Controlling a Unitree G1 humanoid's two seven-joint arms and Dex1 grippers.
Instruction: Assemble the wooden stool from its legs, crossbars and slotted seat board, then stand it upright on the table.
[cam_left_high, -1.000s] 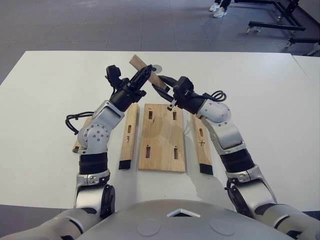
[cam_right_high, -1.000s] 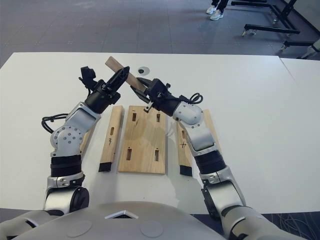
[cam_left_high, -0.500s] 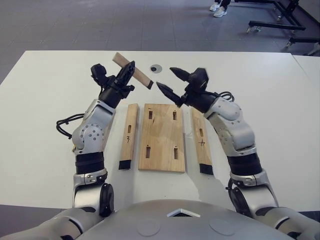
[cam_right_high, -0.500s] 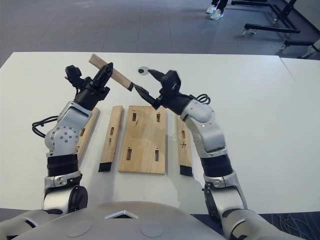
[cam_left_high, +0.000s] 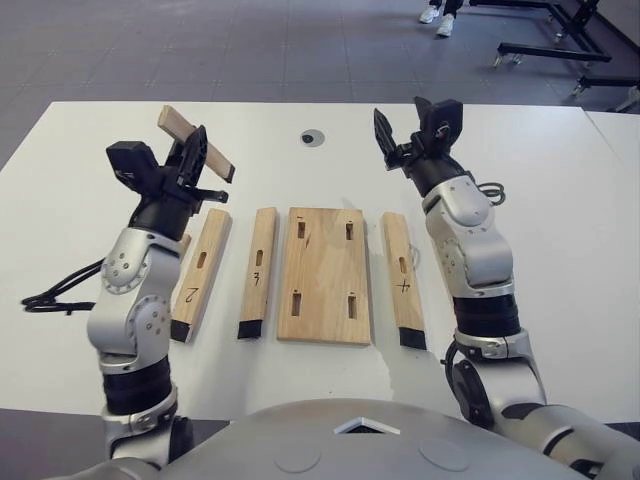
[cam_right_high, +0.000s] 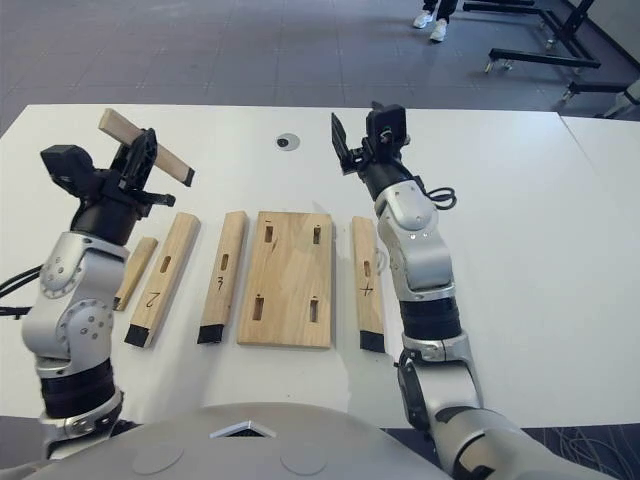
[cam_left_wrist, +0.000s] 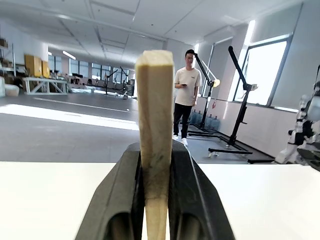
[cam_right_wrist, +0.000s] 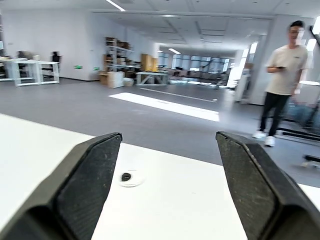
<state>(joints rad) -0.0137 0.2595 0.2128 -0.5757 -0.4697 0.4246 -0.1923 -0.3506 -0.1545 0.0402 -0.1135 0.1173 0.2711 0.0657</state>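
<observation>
Left gripper (cam_left_high: 192, 160) clamps a pale, square-edged wooden crossbar (cam_left_high: 174, 122).
Its long axis slants across the jaws; right gripper (cam_left_high: 410, 128) gapes wide, empty.

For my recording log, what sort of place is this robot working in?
Probably a robotics lab or open workshop hall: a white table on grey flooring, black equipment frames behind it, and shelving and workbenches along a far wall.
</observation>
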